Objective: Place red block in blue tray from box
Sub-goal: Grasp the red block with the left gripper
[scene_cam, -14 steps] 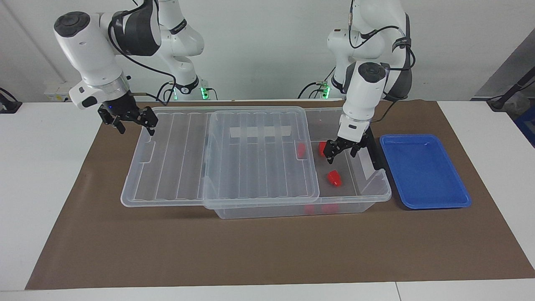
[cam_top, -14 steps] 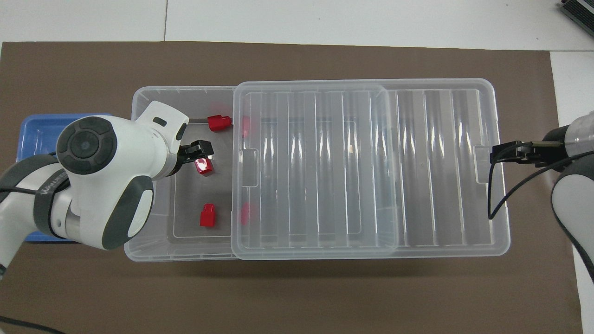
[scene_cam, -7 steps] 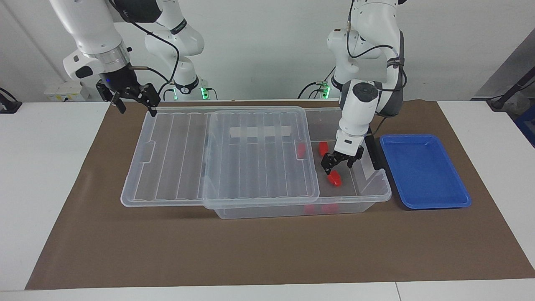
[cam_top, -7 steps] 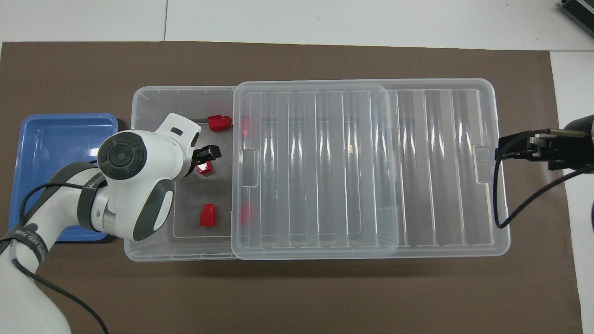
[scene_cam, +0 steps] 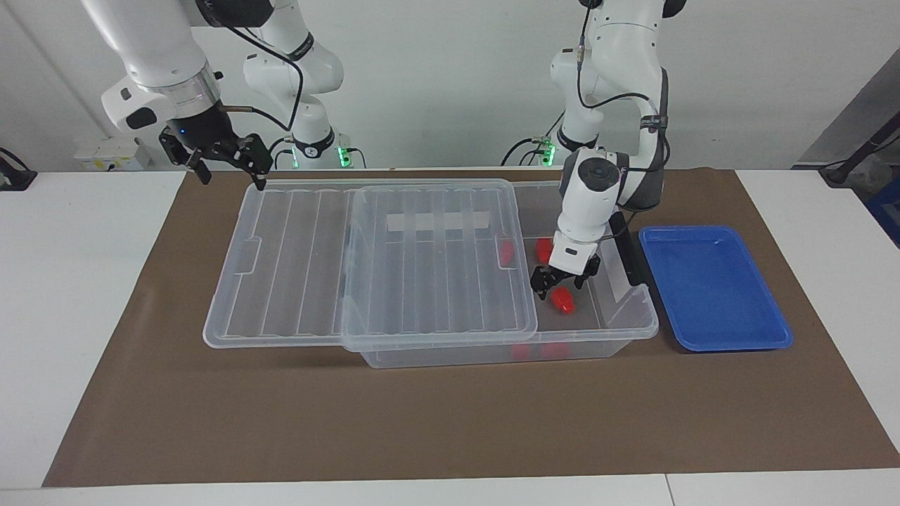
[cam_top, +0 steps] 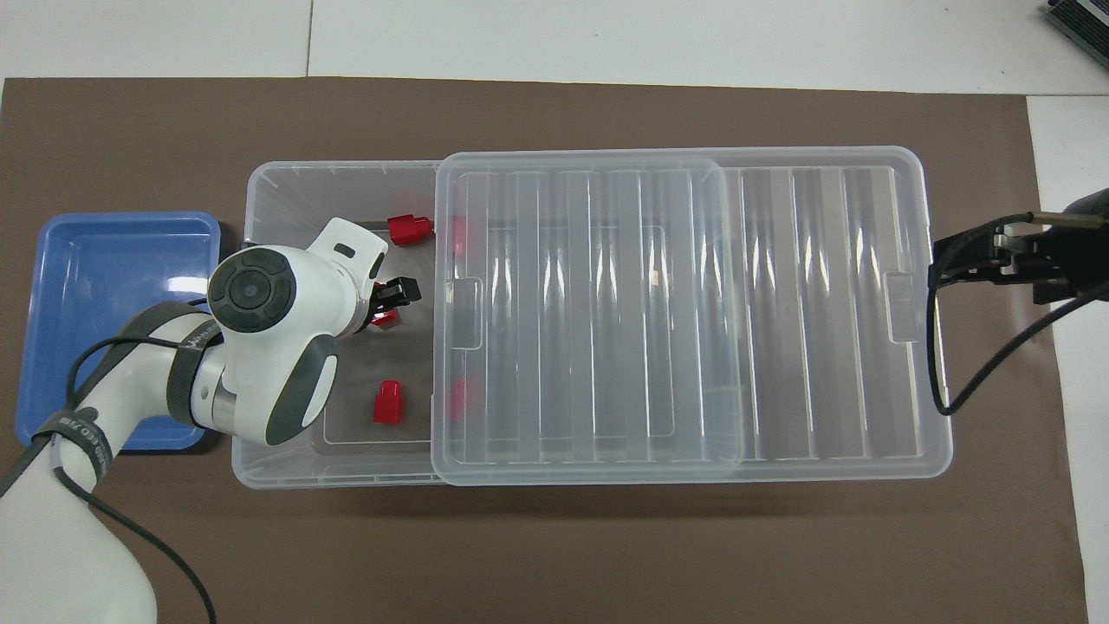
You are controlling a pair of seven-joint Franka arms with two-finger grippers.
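The clear box (scene_cam: 636, 329) has its ribbed lid (scene_cam: 422, 267) slid toward the right arm's end, so the end next to the blue tray (scene_cam: 710, 288) is uncovered. Three red blocks lie in that open end. My left gripper (scene_cam: 557, 289) is open and low inside the box, fingers either side of the middle red block (scene_cam: 563, 301). In the overhead view the left gripper (cam_top: 394, 303) half covers that block (cam_top: 385, 320). The blue tray (cam_top: 113, 286) holds nothing. My right gripper (scene_cam: 228, 167) is open and raised over the lid's end; it also shows in the overhead view (cam_top: 940, 269).
A second red block (cam_top: 409, 229) lies by the box wall farthest from the robots, a third (cam_top: 386, 403) nearer to them. The black latch handle (scene_cam: 629, 256) stands at the box end beside the tray. A brown mat (scene_cam: 422, 422) covers the table.
My left gripper has come down into the box from above the blocks to the middle red block. My right gripper has lifted up and away from the lid's end.
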